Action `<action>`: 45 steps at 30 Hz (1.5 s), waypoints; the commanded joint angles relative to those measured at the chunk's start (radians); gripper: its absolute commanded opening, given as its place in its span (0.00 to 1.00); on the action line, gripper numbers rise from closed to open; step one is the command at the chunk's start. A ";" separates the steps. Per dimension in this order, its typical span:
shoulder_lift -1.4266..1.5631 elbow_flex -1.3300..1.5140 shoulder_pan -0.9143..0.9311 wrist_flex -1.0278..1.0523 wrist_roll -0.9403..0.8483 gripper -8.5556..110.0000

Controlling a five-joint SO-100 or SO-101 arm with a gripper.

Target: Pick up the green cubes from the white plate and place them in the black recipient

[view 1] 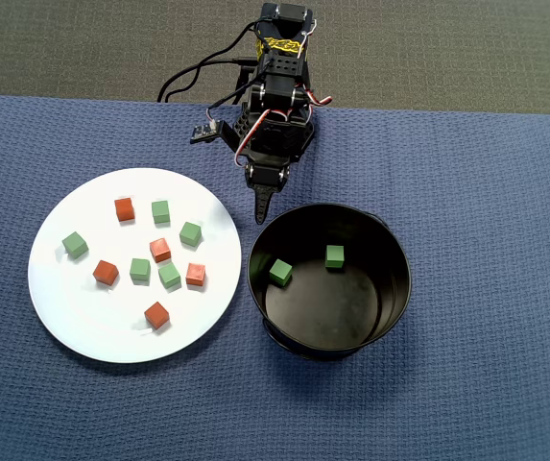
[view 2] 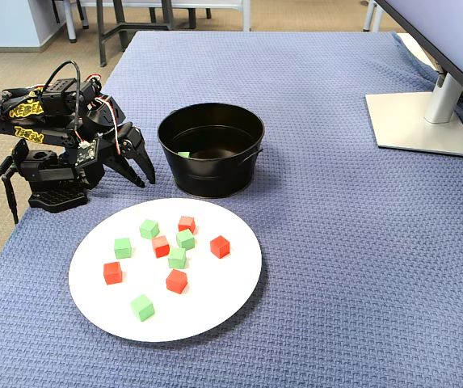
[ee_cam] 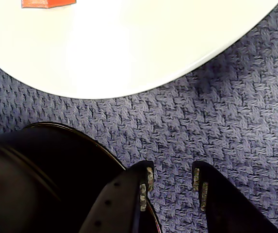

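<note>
Two dark fingers (ee_cam: 172, 182) fill the bottom of the wrist view, slightly spread and holding nothing, with blue woven cloth visible in the gap between them. They hover over the table (view 1: 486, 173) between the black recipient (view 1: 390, 307) and the white plate (view 1: 73, 317), near both rims. In the overhead view the arm (view 1: 276, 106) is folded back at the far edge of the table, its tip pointing down just beyond the recipient's rim.

Two green cubes (view 1: 280, 272) already lie on the recipient's floor. Five more (view 1: 140, 270) remain on the plate, mixed with five red-orange cubes (view 1: 125, 208); near the plate's centre several cubes of both colours sit close together, some almost touching.

The step in hand appears to be the reach back to the plate for another green cube. It would be done well by first choosing an isolated one, such as the green cube (view 1: 75, 244) near the plate's left edge in the overhead view, or the one (view 1: 161, 211) near its far edge. The fingers should spread wider than the cube, descend squarely over two opposite faces, and close only once level with it, so that no red-orange neighbour is nudged or caught.
</note>
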 commanded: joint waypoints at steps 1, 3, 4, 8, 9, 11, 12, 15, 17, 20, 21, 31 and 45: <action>0.009 -0.063 -0.018 0.028 0.041 0.07; 0.009 -0.063 -0.018 0.028 0.043 0.07; 0.009 -0.063 -0.017 0.028 0.043 0.07; 0.009 -0.064 -0.015 0.029 0.044 0.07; 0.009 -0.064 -0.015 0.029 0.044 0.07; 0.009 -0.064 -0.015 0.029 0.044 0.07; 0.009 -0.064 -0.015 0.029 0.044 0.07; 0.009 -0.069 -0.011 0.029 0.043 0.07; 0.003 -0.097 -0.006 0.052 0.020 0.08; -0.021 -0.216 0.017 0.120 -0.005 0.11; -0.037 -0.261 0.028 0.143 -0.005 0.11; -0.356 -0.555 0.175 0.167 -0.218 0.11; -1.011 -0.864 0.442 0.054 -0.276 0.15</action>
